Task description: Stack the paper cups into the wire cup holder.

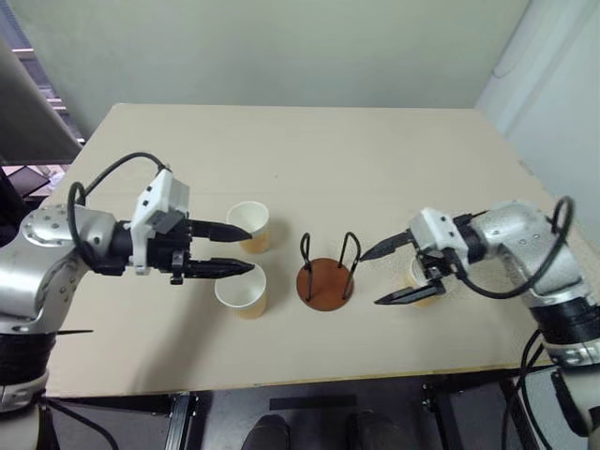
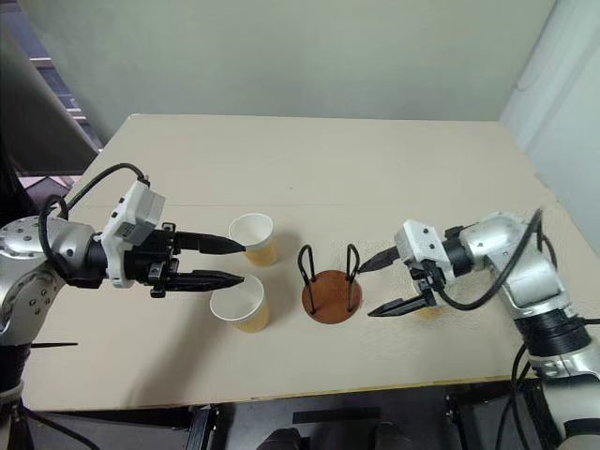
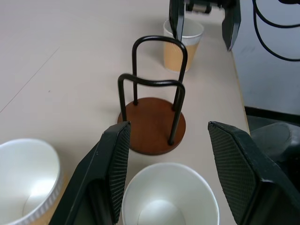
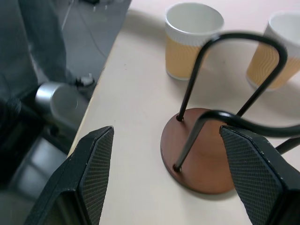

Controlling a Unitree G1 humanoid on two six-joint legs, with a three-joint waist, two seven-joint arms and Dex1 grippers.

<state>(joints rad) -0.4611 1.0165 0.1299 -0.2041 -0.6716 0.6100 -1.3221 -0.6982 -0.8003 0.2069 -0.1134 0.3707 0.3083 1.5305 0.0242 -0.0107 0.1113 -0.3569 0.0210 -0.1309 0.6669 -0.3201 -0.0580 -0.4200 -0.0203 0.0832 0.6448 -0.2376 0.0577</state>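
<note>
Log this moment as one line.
left claw: open, by two cups | right claw: open, over third cup | holder: empty

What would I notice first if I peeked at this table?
Probably the wire cup holder, standing empty in the middle of the table with its brown base and two black loops. On either side a black gripper points in at it: the left gripper is open, beside two upright paper cups, and the right gripper is open above a third cup.
</note>
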